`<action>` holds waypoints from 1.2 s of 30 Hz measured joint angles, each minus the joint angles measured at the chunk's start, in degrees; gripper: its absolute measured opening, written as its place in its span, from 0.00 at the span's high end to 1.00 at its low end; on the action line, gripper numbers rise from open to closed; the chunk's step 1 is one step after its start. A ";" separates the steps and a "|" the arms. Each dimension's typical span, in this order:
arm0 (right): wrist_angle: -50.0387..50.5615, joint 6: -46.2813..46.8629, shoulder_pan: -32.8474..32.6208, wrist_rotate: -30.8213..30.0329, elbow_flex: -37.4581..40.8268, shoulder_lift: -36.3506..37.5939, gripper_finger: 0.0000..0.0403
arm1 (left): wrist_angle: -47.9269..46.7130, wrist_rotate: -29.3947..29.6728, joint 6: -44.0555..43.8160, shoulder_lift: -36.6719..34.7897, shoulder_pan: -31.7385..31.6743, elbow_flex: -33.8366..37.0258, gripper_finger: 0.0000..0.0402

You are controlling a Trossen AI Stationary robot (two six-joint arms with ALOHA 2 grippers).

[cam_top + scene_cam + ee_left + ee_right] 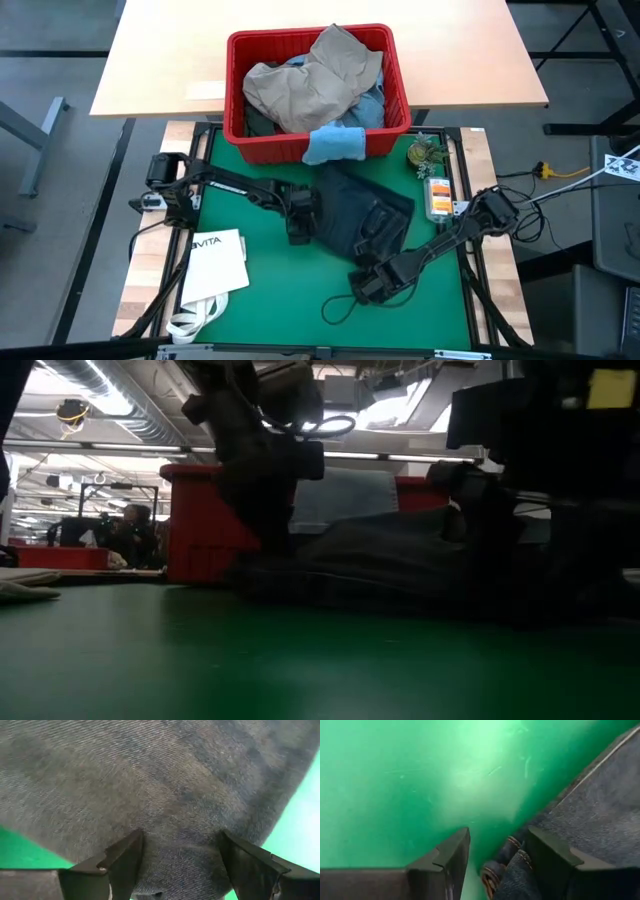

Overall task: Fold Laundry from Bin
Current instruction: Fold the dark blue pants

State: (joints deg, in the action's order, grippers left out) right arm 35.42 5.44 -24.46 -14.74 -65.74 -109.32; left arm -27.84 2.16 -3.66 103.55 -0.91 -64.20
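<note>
Navy jeans (165, 790) lie between left fingers (125, 865).

Dark jeans (362, 215) lie crumpled on the bench between the left pincer (300, 228) and right pincer (372, 284). Beyond both, the red bin (316, 146) holds heaped tan trousers (310, 85); a light blue cloth (334, 144) drapes its near rim.
</note>
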 joint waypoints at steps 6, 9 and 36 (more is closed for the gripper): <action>1.42 -1.08 -2.23 11.45 -0.45 0.68 0.53 | -0.81 -6.89 -6.68 0.04 3.96 0.26 0.36; 1.38 -1.12 -3.57 16.85 -0.54 0.63 0.53 | -0.72 -7.96 -9.34 0.09 6.82 0.28 0.36; 26.84 -5.87 -6.26 -12.31 -17.80 10.82 0.53 | 3.24 4.45 -15.05 -15.96 13.19 0.41 0.36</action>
State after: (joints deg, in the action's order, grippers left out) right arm 62.26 -0.43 -30.72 -27.05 -83.54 -98.50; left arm -24.60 6.60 -18.72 87.59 12.28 -63.79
